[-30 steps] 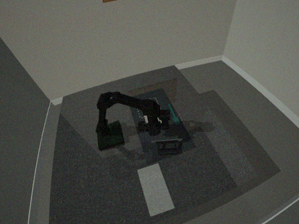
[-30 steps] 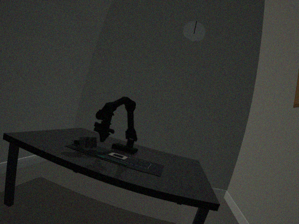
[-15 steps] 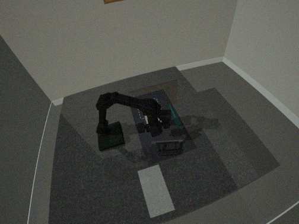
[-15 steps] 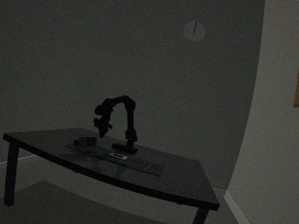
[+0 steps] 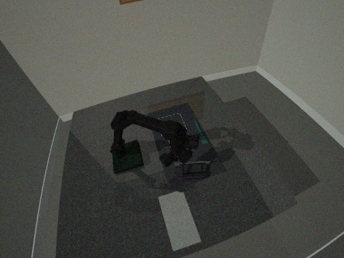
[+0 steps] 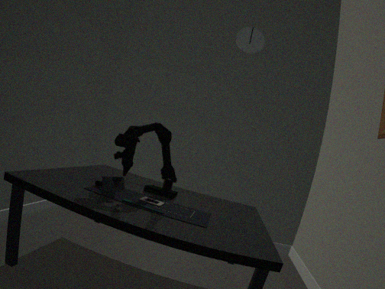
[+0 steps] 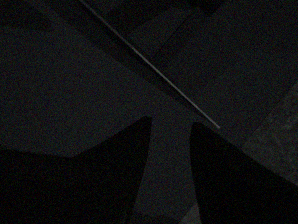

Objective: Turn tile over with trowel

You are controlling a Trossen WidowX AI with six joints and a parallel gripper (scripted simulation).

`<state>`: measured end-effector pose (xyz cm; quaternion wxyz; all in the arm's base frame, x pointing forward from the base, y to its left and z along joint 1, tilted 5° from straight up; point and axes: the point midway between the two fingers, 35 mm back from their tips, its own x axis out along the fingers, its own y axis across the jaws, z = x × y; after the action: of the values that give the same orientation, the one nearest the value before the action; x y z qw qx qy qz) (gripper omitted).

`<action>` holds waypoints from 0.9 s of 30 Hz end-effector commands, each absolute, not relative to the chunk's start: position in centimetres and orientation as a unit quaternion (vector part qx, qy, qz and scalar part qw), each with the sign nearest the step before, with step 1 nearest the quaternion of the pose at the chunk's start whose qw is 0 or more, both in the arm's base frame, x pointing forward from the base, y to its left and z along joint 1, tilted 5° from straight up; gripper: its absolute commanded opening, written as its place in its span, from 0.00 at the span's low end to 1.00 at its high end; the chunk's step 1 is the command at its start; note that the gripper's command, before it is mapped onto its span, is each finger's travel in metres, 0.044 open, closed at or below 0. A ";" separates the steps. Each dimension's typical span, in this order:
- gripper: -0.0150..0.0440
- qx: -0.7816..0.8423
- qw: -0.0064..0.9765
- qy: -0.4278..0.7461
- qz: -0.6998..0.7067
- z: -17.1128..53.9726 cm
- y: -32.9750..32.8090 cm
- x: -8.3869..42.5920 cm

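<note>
Tile point(image 6: 152, 201): lying on the mat, a little below and left of the centre of the exterior frame, and showing a pale face with a dark middle. In the top view the arm is hiding it.
Dashed outline point(image 5: 181, 115) point(image 6: 192, 214): showing on the mat; the tile is lying to the left of its bright right-hand edge in the exterior view.
Mat point(image 5: 199, 150) point(image 6: 198, 220): lying dark on the table point(image 5: 112, 208) point(image 6: 229, 231).
Teal strip point(image 5: 204, 140): lying along the right part of the mat in the top view, with one wider end. I cannot tell if it is the trowel.
Dark block-like thing point(image 5: 196, 169) point(image 6: 112, 183): standing below the centre of the top frame.
Gripper point(image 5: 178, 163) point(image 6: 124, 173) point(image 7: 171, 127): pointing down near the dark block-like thing, its fingers standing partly open with a narrow gap, and holding nothing.
Arm point(image 5: 148, 123) point(image 6: 166, 150): bending high over the table.
Pale rectangle point(image 5: 179, 222): lying at the lower middle of the top frame.
</note>
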<state>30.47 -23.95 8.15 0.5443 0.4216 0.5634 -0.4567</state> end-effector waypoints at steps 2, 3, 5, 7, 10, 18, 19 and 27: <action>0.42 0.378 0.574 0.598 -0.413 8.0 -25.3 29.9; 0.42 0.368 0.580 0.605 -0.403 8.0 -25.5 29.8; 0.42 0.347 0.593 0.618 -0.382 8.0 -26.1 29.6; 0.42 0.326 0.604 0.631 -0.360 8.0 -26.6 29.3; 0.42 0.294 0.620 0.649 -0.328 8.0 -27.3 28.9; 0.42 0.205 0.655 0.688 -0.236 8.0 -29.3 27.7; 0.42 0.194 0.658 0.692 -0.225 8.0 -29.6 27.6; 0.42 0.130 0.673 0.711 -0.159 8.0 -30.9 26.6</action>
<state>26.81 -30.62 8.13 0.6726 0.1430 0.7056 -0.1711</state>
